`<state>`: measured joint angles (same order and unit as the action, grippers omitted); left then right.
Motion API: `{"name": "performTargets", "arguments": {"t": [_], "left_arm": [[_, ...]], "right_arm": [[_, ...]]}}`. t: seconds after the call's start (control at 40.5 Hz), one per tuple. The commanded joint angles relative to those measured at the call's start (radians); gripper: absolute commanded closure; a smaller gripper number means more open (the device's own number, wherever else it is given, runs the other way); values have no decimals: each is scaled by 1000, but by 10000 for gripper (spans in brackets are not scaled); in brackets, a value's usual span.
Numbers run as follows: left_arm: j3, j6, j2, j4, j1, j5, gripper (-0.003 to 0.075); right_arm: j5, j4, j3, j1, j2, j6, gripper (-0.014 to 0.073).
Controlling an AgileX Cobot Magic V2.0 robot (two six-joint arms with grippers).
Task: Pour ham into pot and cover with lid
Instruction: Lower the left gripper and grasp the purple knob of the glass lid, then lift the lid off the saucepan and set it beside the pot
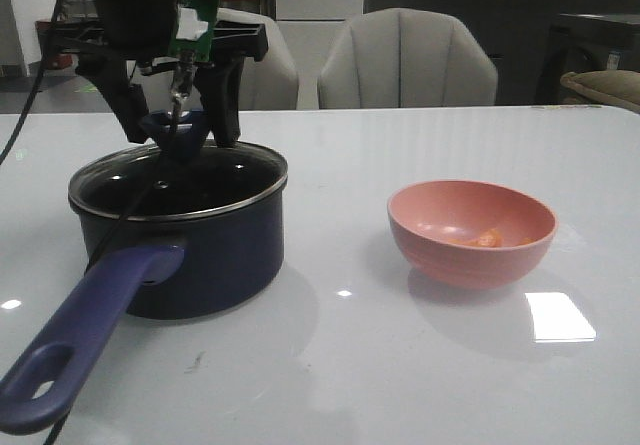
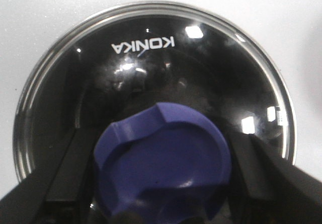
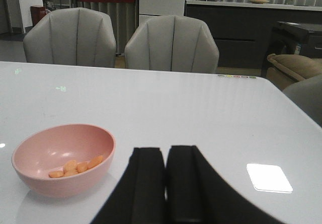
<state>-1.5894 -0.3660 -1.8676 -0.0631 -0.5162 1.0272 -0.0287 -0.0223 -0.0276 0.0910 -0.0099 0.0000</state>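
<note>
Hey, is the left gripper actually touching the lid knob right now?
Touching. In the left wrist view the left gripper has a dark finger pressed against each side of the blue knob of the lid, with no gap visible on either side.

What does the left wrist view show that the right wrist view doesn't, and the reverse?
Only the left wrist view shows the lid seen from above, with its KONKA lettering, and the left gripper with a finger on each side of the blue knob. Only the right wrist view shows the pink bowl with the ham in it, the right gripper with fingers together and empty, and two chairs. Both show the white table.
</note>
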Motion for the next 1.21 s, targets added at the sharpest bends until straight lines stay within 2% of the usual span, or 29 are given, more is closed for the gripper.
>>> {"name": "performTargets", "arguments": {"t": [0.0,0.395,0.716,0.939,1.186], "left_arm": [[-31,-14,41,-2,-5,-29,461],[-31,-14,107,-30,-5,-33,461],[11,-14,249,-250,14,2,461],[167,1,366,-208,185,-65,461],[389,149,463,-93,445,-206,461]], "right_arm": [[88,12,6,-6,-21,-10,439],[88,12,6,-6,-21,-10,439],[88,12,6,-6,-21,-10,439],[88,12,6,-6,-21,-10,439],[88,12,6,-6,-21,-10,439]]}}
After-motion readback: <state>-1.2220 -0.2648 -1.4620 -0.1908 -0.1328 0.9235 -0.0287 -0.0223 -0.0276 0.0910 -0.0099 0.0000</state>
